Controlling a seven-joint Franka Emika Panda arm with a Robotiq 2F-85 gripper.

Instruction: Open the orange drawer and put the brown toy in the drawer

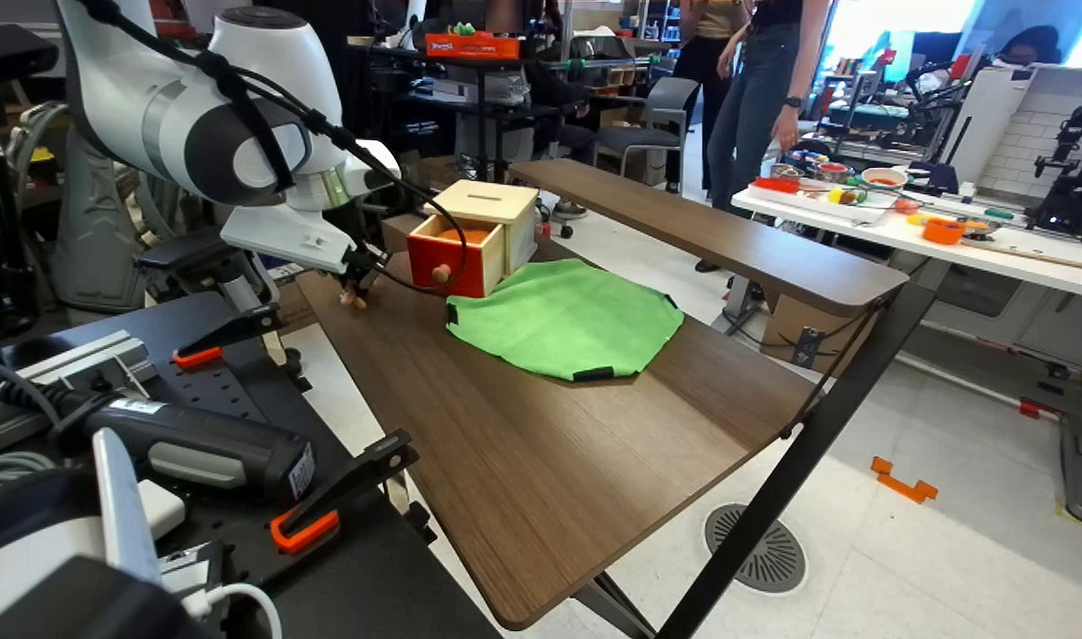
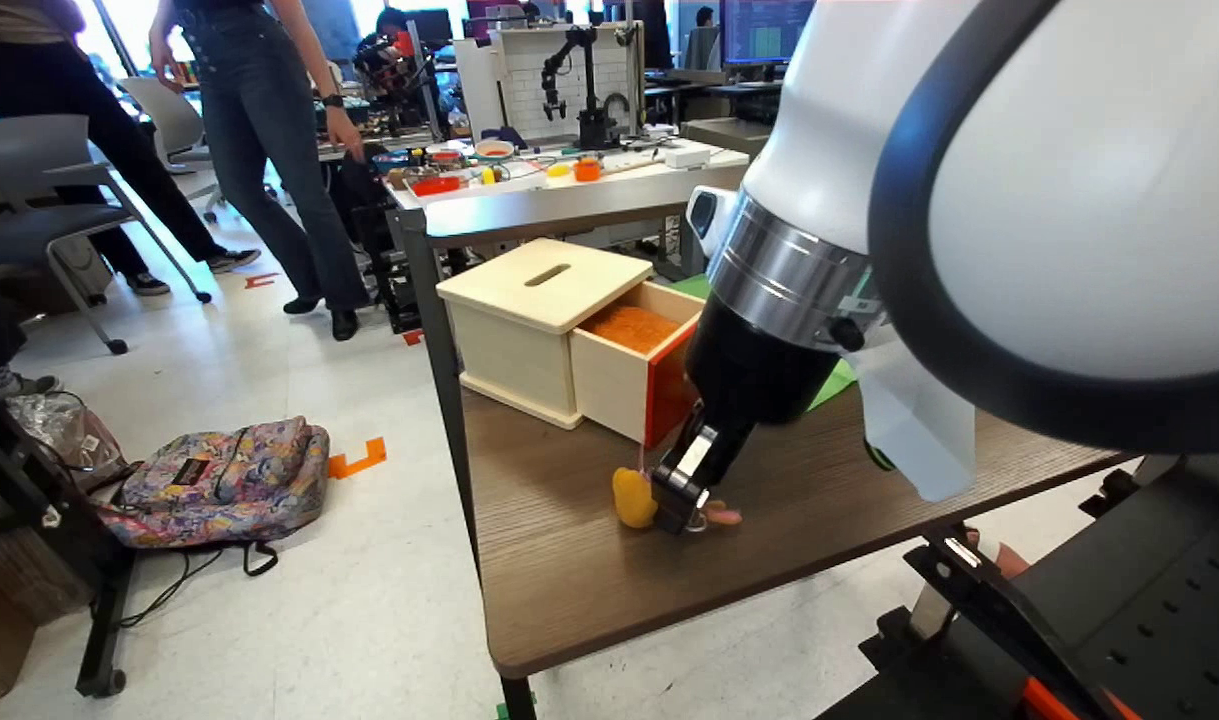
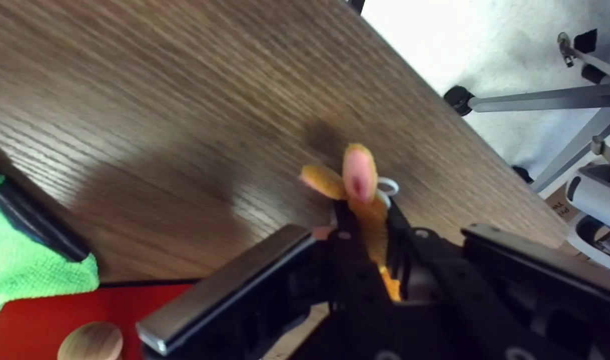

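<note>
Because our black tool (image 3: 367,215) grips the fuzzy orange-brown toy (image 3: 361,177) low over the brown counter (image 2: 559,580), outside the open red-fronted wooden drawer (image 2: 614,385) and below its rim, we should lift first.

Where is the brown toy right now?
The brown toy is held in the gripper, left of the open orange drawer in an exterior view and right of centre in the wrist view.
</note>
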